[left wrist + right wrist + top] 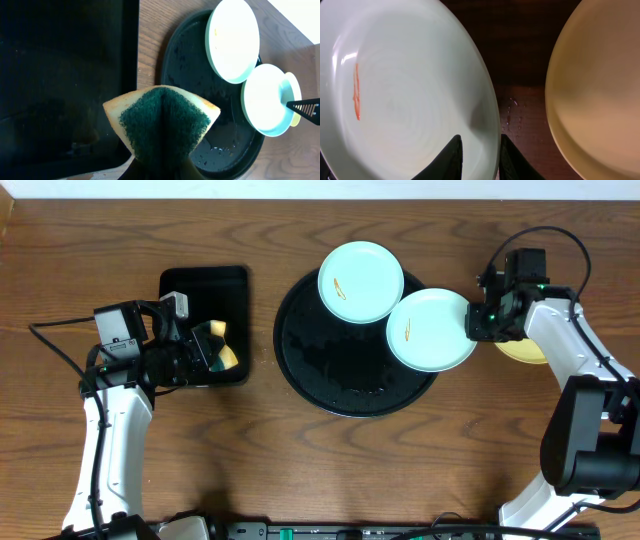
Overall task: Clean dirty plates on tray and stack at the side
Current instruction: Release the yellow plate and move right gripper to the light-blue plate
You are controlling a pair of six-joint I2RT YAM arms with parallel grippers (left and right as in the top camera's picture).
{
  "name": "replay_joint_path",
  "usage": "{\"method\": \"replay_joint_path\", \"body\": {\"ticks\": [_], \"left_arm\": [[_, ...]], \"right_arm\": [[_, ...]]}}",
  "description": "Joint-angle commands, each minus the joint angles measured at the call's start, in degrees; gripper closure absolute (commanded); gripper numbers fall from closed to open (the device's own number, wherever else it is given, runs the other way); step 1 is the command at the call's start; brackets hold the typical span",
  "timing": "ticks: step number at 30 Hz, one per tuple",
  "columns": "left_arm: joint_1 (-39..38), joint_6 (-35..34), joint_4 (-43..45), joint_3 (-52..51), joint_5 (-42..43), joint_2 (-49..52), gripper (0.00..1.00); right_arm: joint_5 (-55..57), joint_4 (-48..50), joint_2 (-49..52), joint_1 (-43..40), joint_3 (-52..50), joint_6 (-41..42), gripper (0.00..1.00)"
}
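Two mint-blue plates rest on the rim of the round black tray (330, 370): one (360, 280) at the back, one (430, 330) at the right, each with an orange smear. The yellow plate (522, 350) lies on the table, mostly hidden by my right arm; it also shows in the right wrist view (595, 95). My right gripper (479, 145) is closing on the right edge of the right mint plate (405, 95). My left gripper (162, 172) is shut on a yellow sponge with a green scrub face (162, 120), held over the rectangular tray.
A smaller rectangular black tray (205, 285) sits left of the round tray. Water drops lie on the round tray's floor (220, 147) and on the wood between the plates (512, 117).
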Motion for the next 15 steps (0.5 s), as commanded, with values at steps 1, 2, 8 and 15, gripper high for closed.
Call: {"method": "replay_joint_path", "body": {"ticks": [1, 2, 8, 15], "left_arm": [[0.24, 1.01, -0.09, -0.09, 0.35, 0.35, 0.92], [0.24, 0.98, -0.09, -0.09, 0.35, 0.35, 0.92], [0.24, 0.98, -0.07, -0.09, 0.35, 0.35, 0.92], [0.24, 0.98, -0.02, -0.09, 0.35, 0.35, 0.92]], "right_arm": [[-0.68, 1.68, 0.92, -0.11, -2.51, 0.61, 0.78], [-0.7, 2.23, 0.92, -0.11, -2.99, 0.61, 0.78], [-0.68, 4.02, 0.52, -0.11, -3.65, 0.61, 0.99], [-0.68, -0.96, -8.52, -0.02, 0.09, 0.7, 0.99]]}}
